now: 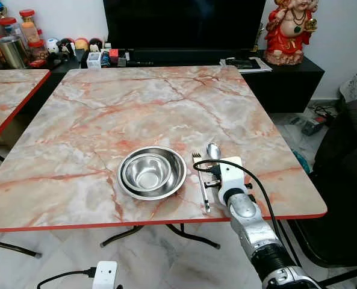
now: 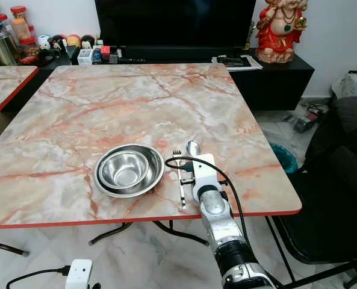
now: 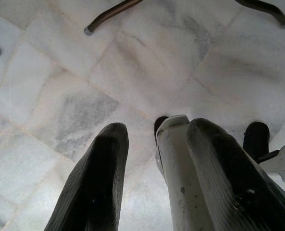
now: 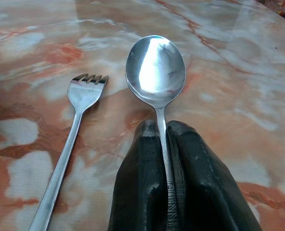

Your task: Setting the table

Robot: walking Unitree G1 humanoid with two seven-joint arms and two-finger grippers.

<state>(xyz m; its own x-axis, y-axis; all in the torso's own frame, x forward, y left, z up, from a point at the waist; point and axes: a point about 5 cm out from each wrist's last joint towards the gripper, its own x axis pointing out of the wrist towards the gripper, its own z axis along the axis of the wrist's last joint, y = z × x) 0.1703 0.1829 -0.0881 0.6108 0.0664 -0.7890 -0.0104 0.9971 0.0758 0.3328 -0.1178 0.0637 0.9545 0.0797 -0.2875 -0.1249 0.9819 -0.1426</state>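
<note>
1. Where the table point(image 1: 106, 114) edge nears the camera, two nested steel bowls point(image 1: 152, 172) are seen on the pink-veined marble top, at about 6 o'clock from its centre.
2. A fork point(image 1: 201, 183) is laid just beside the bowls at their 3 o'clock, tines pointing toward 12 o'clock.
3. A spoon point(image 4: 156, 72) is held just beside the fork, again at 3 o'clock, bowl facing up, just above the table.
4. The right gripper point(image 4: 164, 130) is closed on the spoon's handle, which is pinched between both black fingers point(image 4: 140, 183); a black cable is looped over the white wrist.
5. The left gripper point(image 3: 154, 139) is hung over the floor point(image 3: 60, 96) with its fingers parted and nothing between them.
6. A red rim is seen around the table, and a second matching table point(image 1: 9, 90) is placed at 9 o'clock.
7. At 12 o'clock a dark TV point(image 1: 181, 24) is set on a low black cabinet point(image 1: 286, 75), with jars point(image 1: 18, 33) and small figures at 11 o'clock and a red-and-gold statue point(image 1: 289, 30) at 1 o'clock.
8. Pale marble tile is seen underfoot, with the left gripper's white housing at 7 o'clock and a dark chair point(image 2: 341, 198) at 4 o'clock.
</note>
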